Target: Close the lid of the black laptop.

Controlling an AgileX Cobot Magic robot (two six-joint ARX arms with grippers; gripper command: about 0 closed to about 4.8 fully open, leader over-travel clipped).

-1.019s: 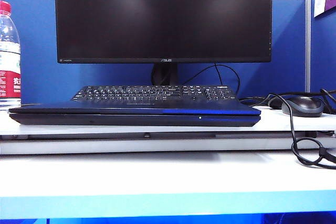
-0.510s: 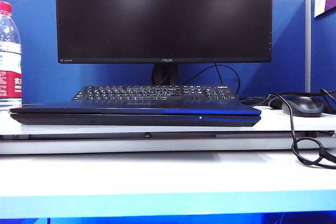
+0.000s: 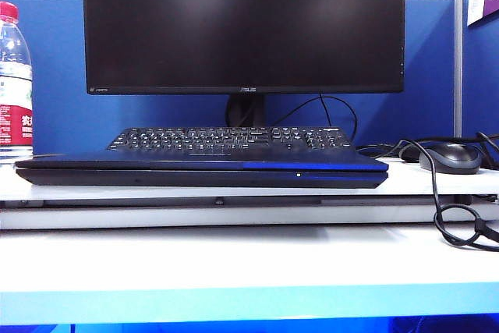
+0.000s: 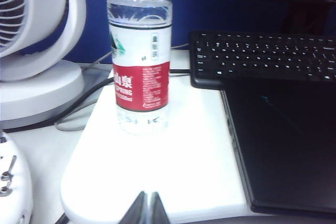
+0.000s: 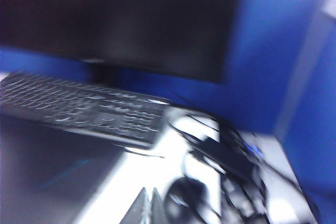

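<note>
The laptop (image 3: pixel 201 169) lies at the desk's (image 3: pixel 249 259) front edge, lid (image 4: pixel 286 140) flat down. Left gripper (image 4: pixel 146 208) and right gripper (image 5: pixel 148 205) hover clenched, empty, beside its ends.

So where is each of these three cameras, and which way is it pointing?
Exterior view: low at the desk's front, facing the closed black laptop, keyboard and monitor; no arm shows.
Left wrist view: on the left arm, looking over the water bottle and fan; left hand fingertips together.
Right wrist view: blurred, on the right arm, facing the mouse; right hand fingertips together.
All share laptop and keyboard.
</note>
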